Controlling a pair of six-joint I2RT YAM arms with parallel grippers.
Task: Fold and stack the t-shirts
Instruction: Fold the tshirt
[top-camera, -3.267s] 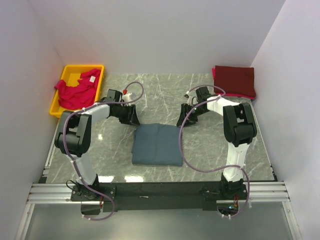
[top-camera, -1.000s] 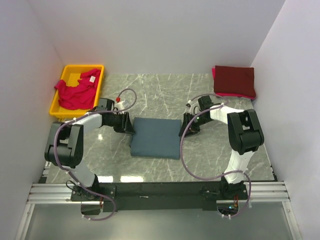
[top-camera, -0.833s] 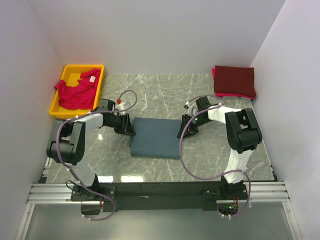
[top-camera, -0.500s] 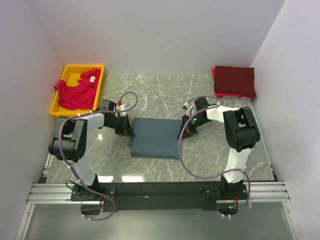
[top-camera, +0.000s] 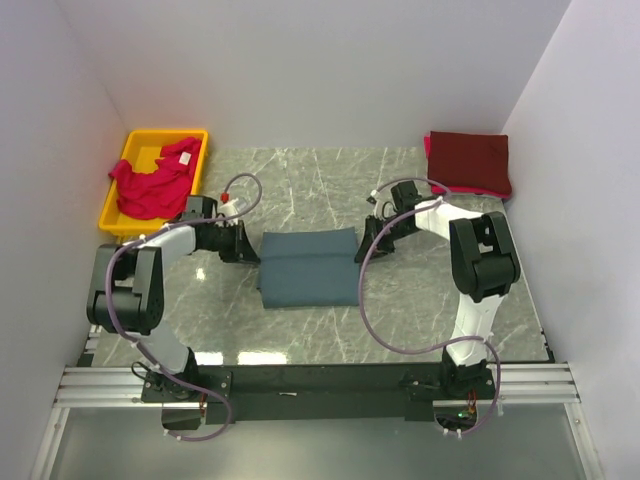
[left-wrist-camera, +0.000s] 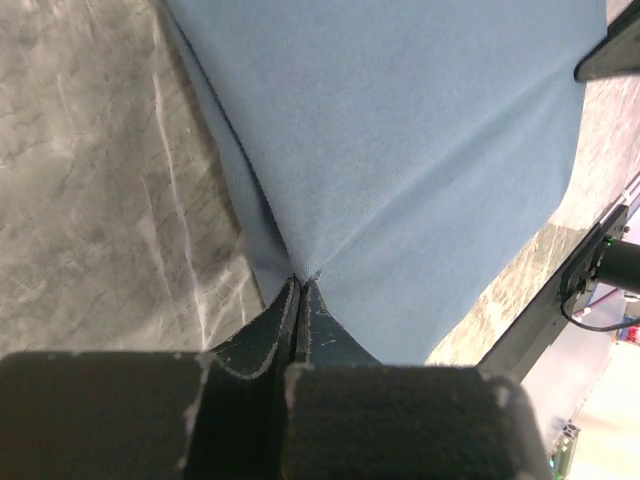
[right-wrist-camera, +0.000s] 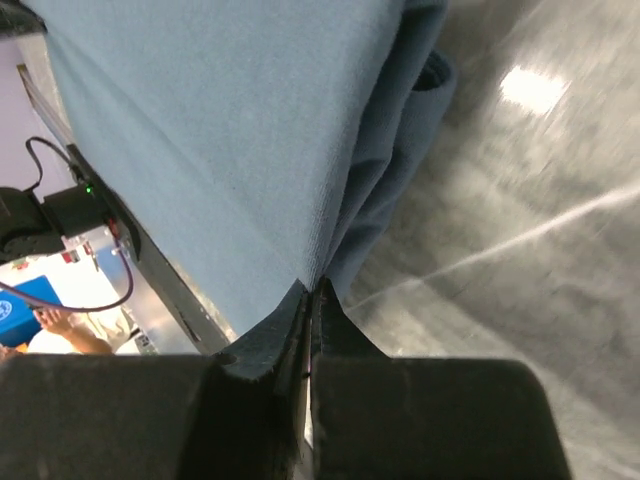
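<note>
Shirt in work: the blue-grey t-shirt (top-camera: 308, 268) lies in the middle of the surface (top-camera: 320, 190), between the two arms. It is already a compact rectangle. A crease runs across it from left to right, and the strip above the crease seems a little raised.
Left side: the left end effector (top-camera: 248, 245) is narrow, its tips pinched on the left edge of the blue-grey t-shirt.
Right side: the right end effector (top-camera: 364, 244) is narrow too, pinched on the right edge of the same shirt.
Upper right corner: the maroon t-shirt (top-camera: 470, 160) lies folded flat. A thin pinkish-red edge shows under it; what it belongs to cannot be told.
Upper left corner: the pinkish-red t-shirt (top-camera: 150, 185) lies crumpled in the yellow bin (top-camera: 165, 134), not folded.
Done: the maroon t-shirt looks finished, and the blue-grey one is partly folded.
Left to do: probably to finish this fold and put the blue-grey t-shirt on the maroon one. After that the pinkish-red t-shirt must be taken out, folded and stacked.
Top view alone: it shows the whole layout, with the bin, the folded shirt and both arms, but the grips are too small to judge there.
Wrist views alone: each shows the tips closed on cloth that spreads away from them. The right wrist view also shows several layers bunched at the shirt's edge beside the pinch.
</note>
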